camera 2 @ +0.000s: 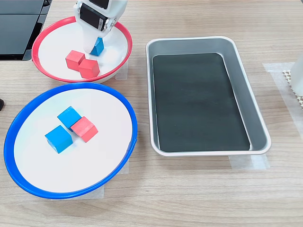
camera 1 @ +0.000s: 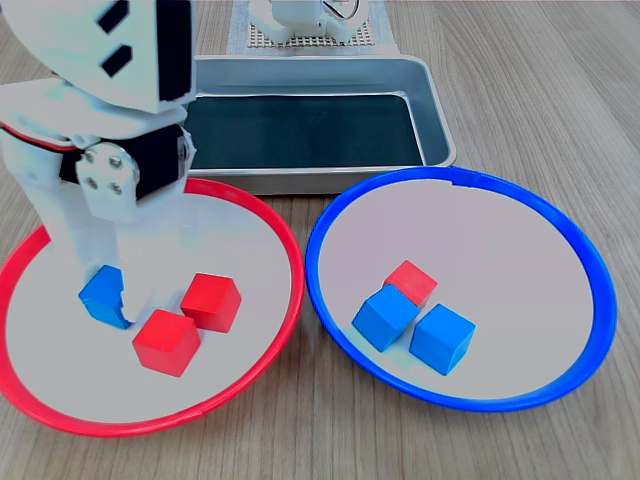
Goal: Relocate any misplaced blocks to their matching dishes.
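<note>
On the wooden surface (camera 2: 199, 194) I see the grey tray (camera 2: 246, 94), then the blue-rimmed plate (camera 1: 590, 300) holding two blue cubes (camera 1: 441, 338) and one red cube (camera 1: 411, 281). In the first exterior view's left, the red-rimmed plate (camera 1: 255, 215) holds two red cubes (camera 1: 167, 342) and one blue cube (camera 1: 103, 296). My gripper (camera 1: 112, 300) stands over that blue cube, fingers (camera 1: 150, 285) straddling it; whether they squeeze it, I cannot tell.

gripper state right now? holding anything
gripper: down in the red-rimmed dish, jaws around the blue block; whether it is clamped shut on the block cannot be told.
</note>
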